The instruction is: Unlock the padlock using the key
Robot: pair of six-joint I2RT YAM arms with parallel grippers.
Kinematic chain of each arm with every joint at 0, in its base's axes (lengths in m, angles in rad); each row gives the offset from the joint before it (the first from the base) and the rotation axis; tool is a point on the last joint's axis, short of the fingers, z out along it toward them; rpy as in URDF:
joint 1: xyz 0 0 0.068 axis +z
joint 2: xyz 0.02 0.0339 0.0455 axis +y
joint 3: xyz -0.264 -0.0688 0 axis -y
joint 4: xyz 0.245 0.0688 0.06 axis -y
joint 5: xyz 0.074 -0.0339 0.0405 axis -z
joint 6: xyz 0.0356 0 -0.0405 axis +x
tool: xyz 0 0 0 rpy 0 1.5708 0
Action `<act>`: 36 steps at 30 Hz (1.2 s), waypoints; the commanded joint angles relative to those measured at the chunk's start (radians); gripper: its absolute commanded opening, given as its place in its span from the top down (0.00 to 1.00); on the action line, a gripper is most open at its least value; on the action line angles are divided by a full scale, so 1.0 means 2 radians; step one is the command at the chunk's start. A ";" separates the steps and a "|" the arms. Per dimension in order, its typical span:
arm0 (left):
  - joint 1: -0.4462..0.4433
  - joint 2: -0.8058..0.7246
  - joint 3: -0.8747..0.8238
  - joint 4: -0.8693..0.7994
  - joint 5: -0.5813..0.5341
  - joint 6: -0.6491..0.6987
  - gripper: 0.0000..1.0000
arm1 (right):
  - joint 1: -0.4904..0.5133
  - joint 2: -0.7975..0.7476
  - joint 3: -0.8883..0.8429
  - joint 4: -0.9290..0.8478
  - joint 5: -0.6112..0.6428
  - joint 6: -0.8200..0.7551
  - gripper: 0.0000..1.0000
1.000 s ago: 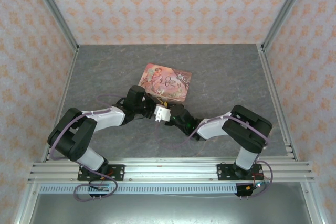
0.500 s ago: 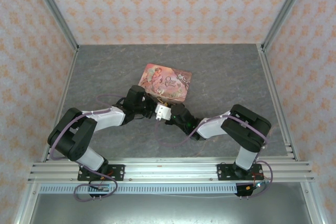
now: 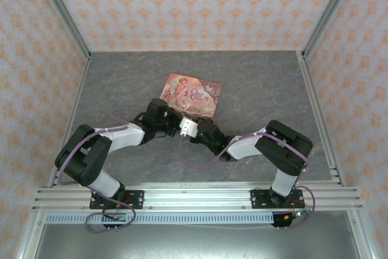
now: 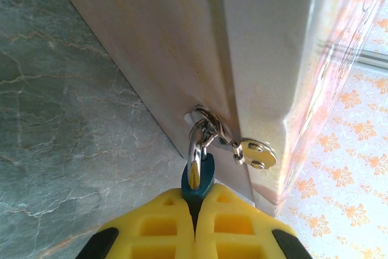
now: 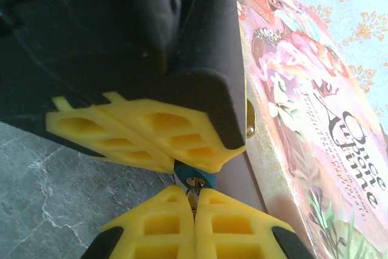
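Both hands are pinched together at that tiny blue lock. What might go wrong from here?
The left hand grips just the lower end of the padlock, which hangs from the latch on the tin, so it may swivel when twisted. The key is a thin sliver pinched in the right hand at the keyhole; it may slip or bend.

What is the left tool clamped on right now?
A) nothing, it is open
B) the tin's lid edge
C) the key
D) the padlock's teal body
D: in the left wrist view the left tool is shut on the padlock by its teal body, its shackle hooked through the clasp of the tin.
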 commanded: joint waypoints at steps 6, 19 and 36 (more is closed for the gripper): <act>-0.007 -0.007 0.011 0.007 0.006 -0.004 1.00 | -0.010 -0.007 0.015 -0.009 -0.019 0.138 1.00; -0.010 0.006 0.012 0.007 0.005 0.004 1.00 | -0.012 0.000 0.009 0.006 -0.058 0.261 1.00; -0.011 0.021 0.013 -0.019 -0.017 0.075 1.00 | -0.047 -0.007 0.003 -0.002 -0.125 0.329 1.00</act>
